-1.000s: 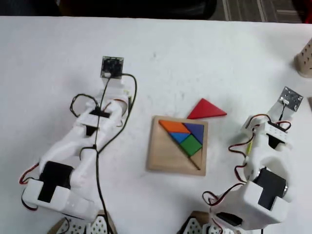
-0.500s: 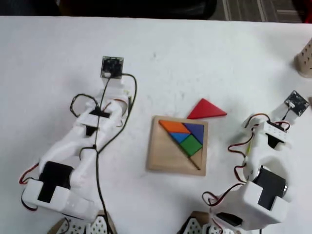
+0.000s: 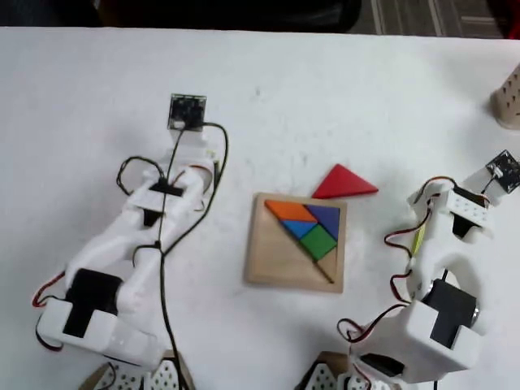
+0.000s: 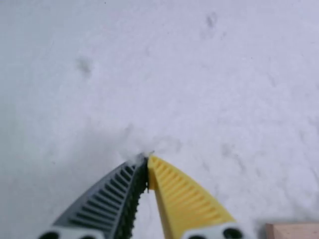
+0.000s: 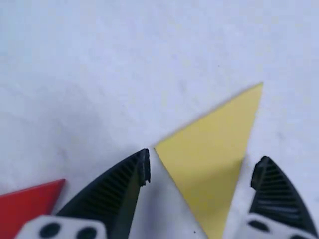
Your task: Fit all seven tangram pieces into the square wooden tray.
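Right gripper (image 5: 202,165): fingers spread, set astride the yellow triangle (image 5: 211,149), one tip just outside it on either side. Nothing is pinched yet, and the triangle lies flat on the table (image 3: 325,97).

Change noted: over the last second the right arm's camera board (image 3: 504,171) has swung out toward 3 o'clock, away from the tray, in two even steps. Nothing else on the table has shifted. Judgement: the wrist was being squared up over the yellow triangle, and a pickup is the step in hand (closing and lifting remain to be done).

Left gripper (image 4: 148,162): fingers pressed together, empty, tips low over bare table at the tray's 10 to 11 o'clock. That arm has not stirred.

Tray (image 3: 272,260): unmoved. Orange piece (image 3: 291,210), purple piece (image 3: 327,218), blue piece (image 3: 301,229) and green piece (image 3: 322,241) are seated in the half toward 1 o'clock. A pale sliver below the green may be a fifth (cannot confirm). The half toward 7 o'clock shows bare wood.

Red triangle (image 3: 343,183): outside, just beyond the tray's far edge at 1 o'clock, unchanged.

Finding: two large triangles are still out, so the task is past halfway, not complete. The thin, flat yellow triangle offers little edge to grip, so a slip is the likely fault.
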`<action>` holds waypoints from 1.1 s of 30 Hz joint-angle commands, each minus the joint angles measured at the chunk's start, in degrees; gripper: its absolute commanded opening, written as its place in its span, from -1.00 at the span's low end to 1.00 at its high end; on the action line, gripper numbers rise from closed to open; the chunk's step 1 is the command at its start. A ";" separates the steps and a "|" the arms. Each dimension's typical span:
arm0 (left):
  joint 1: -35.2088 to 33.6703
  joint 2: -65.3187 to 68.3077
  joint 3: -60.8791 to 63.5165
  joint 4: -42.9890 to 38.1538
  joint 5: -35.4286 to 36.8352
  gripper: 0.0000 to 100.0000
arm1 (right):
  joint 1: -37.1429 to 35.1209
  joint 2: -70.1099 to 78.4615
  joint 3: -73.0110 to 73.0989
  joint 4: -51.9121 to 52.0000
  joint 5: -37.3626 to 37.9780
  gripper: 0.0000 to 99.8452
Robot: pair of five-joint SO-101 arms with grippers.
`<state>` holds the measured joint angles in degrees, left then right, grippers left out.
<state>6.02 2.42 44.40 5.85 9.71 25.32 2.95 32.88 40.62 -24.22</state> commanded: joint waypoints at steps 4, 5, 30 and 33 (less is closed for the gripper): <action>-0.84 -0.22 -1.67 -1.58 -0.62 -0.95 | -0.22 4.00 -6.77 0.75 -3.60 -0.36; -0.84 -0.22 -1.67 -1.58 -0.62 -0.95 | -0.22 5.67 -8.44 1.71 -3.78 -0.36; -0.66 -0.22 -1.67 -1.58 -4.04 -0.95 | 1.01 16.13 -17.23 13.23 1.41 -0.36; -0.66 -0.22 -1.67 -1.58 -4.04 -0.95 | 1.01 16.31 -17.23 14.73 1.67 -0.36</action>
<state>6.02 2.42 44.40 5.85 6.29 25.49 19.38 15.47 53.45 -23.78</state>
